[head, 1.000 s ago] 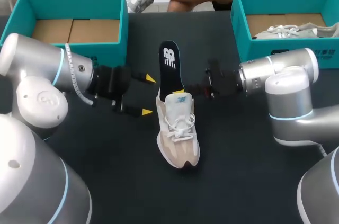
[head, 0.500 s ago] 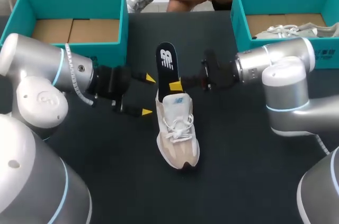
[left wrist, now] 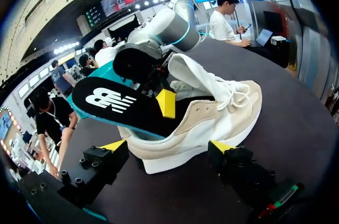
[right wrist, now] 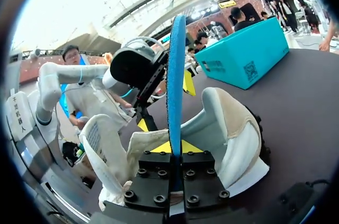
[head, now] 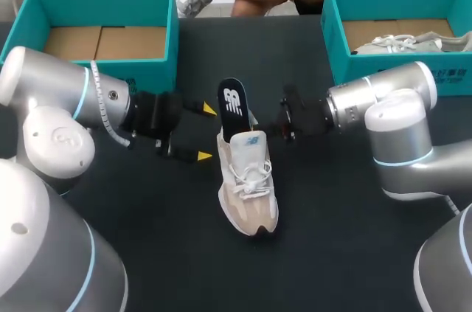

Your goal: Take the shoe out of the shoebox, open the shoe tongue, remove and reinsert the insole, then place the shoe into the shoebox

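Dark counter (head: 332, 238) with a teal shoebox at each far corner; the left shoebox (head: 158, 32) shows only its cardboard floor, and the right shoebox (head: 332, 32) has another shoe in it. The task shoe (head: 248, 186) stands out on the counter between the arms, toe toward the robot, tongue pulled up. The black insole (head: 234, 105) sticks up out of the heel opening. Change: over the last second the right hand (right wrist: 175, 147) barely moved, staying at the insole. The insole now shows less above the collar than before, so it has slid deeper. The shoe itself stayed in place. In the right wrist view the right hand is clamped on the insole, which stands on edge with a yellow tip on each face. The left hand (head: 205, 133) has not moved. Its fingers are apart, just beside the shoe's heel end and holding nothing. Judgement: this is the reinsert step, underway but not done, since most of the insole is still outside. The heel of the insole needs seating flat before the shoe can go back in a shoebox. With the left hand not gripping it, the shoe may slide under the push.
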{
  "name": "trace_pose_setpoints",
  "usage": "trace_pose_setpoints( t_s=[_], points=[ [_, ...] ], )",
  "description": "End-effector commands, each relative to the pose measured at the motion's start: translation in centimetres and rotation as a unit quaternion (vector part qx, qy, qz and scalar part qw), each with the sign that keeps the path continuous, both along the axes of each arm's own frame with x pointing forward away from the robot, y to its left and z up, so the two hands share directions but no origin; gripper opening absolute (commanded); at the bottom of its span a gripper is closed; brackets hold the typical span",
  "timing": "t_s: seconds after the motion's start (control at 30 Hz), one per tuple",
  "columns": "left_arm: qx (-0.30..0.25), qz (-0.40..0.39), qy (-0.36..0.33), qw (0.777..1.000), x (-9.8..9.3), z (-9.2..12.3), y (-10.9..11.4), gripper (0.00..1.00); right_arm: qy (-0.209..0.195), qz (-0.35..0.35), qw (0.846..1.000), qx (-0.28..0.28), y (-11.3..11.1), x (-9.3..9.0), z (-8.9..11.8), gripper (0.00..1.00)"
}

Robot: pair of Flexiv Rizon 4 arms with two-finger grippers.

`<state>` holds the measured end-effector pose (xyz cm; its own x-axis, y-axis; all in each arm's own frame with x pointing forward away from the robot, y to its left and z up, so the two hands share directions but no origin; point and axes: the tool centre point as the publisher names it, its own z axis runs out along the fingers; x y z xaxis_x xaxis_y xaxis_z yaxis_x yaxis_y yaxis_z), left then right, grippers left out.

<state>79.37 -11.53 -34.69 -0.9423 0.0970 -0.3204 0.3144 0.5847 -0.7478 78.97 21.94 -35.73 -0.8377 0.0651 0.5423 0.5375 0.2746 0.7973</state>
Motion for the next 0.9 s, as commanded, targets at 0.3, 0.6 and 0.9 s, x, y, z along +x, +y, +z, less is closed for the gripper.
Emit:
trace_pose_setpoints(
  t_s=[0.3,0.6,0.9],
  points=[
    [0.002,0.001,0.0,1.0,0.0,0.0,-0.1,1.0,-0.043,-0.004,0.999,0.01,1.0,1.8,2.0,0.2],
    [0.002,0.001,0.0,1.0,0.0,0.0,-0.1,1.0,-0.045,0.006,0.999,0.004,1.4,2.6,2.0,0.0],
    [0.002,0.001,0.0,1.0,0.0,0.0,-0.1,1.0,-0.005,0.006,1.0,-0.013,0.4,-0.5,0.2,0.0]
  ],
)
